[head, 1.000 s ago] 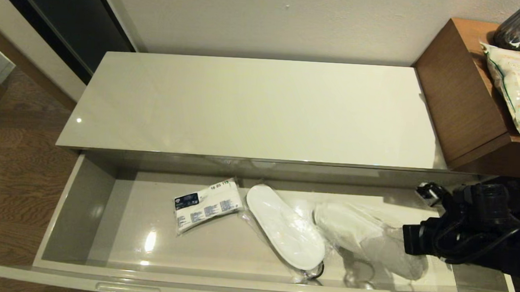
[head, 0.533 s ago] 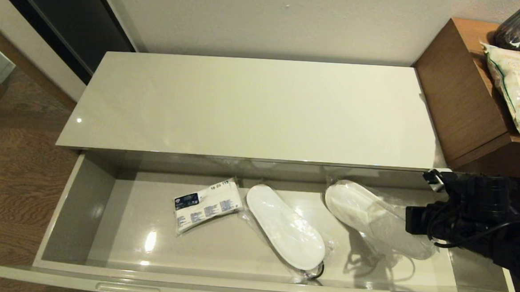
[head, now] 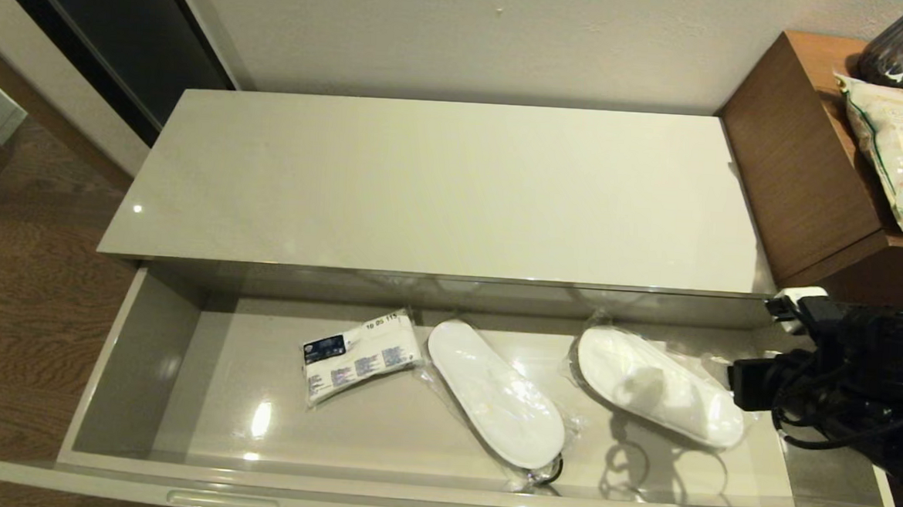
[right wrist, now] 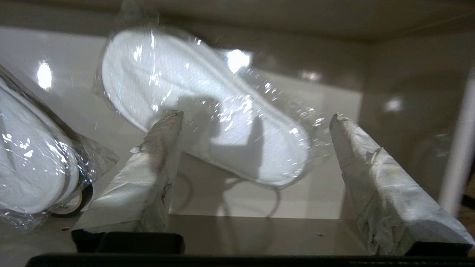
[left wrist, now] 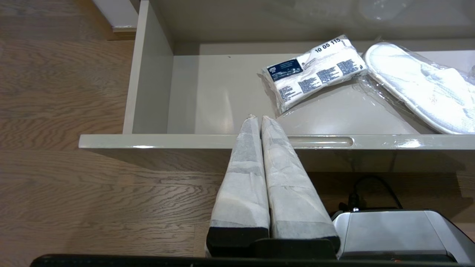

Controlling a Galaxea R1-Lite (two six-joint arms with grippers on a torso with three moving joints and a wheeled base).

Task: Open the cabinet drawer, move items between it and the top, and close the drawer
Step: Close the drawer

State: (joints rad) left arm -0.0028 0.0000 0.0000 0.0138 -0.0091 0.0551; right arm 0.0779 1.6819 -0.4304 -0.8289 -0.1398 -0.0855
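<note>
- the cabinet drawer [head: 144, 361] is pulled fully out, so i can reach everything on its floor from above and from the right end.
- my right gripper [right wrist: 256, 115] sits at the drawer's right end with its fingers spread wide and nothing between them; it faces the right slipper [head: 657, 384], which lies flat in its clear wrap, apart from the fingers.
- i judge the wide spread suits the slipper's broad flat shape, whether for letting go or for a fresh grasp.
- the middle slipper [head: 494, 395] and the white packet [head: 360, 353] lie left of it, just beside each other.
- the top [head: 440, 183] carries none of these items.
- my left gripper [left wrist: 258, 118] waits closed and empty just outside the drawer front, out of the way.
</note>
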